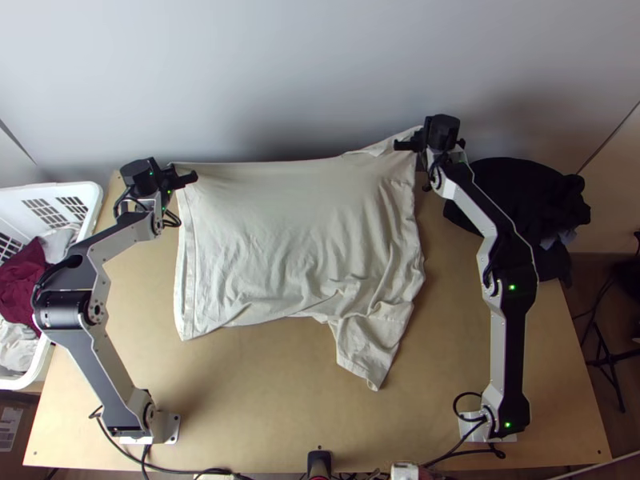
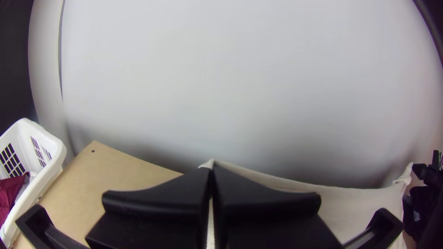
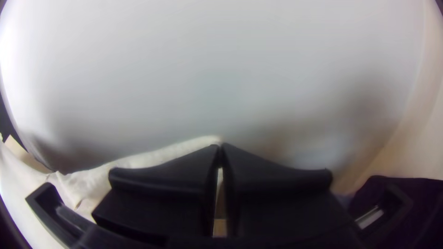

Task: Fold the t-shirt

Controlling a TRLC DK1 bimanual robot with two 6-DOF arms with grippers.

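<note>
From where I stand, the left claw (image 1: 184, 179) has its two wide fingers (image 2: 157, 196) pressed together on the far left corner of the cream t-shirt (image 1: 296, 232), with a little tip of cloth poking out past them. The right claw (image 1: 408, 146) is closed just as tightly, its flat black tips meeting on the shirt's far right corner. Between the two claws the far edge runs fairly straight, with a small bunched flap near the right one. The shirt is spread across the far middle of the wooden table (image 1: 264, 408), smooth on its left, more wrinkled on its right. At its near right a rumpled piece sticks out towards the near edge. Off to the left is a white basket (image 1: 90, 187) holding maroon and pale clothes, and a dark heap of cloth (image 1: 520, 192) sits at the far right, beside the right arm.
</note>
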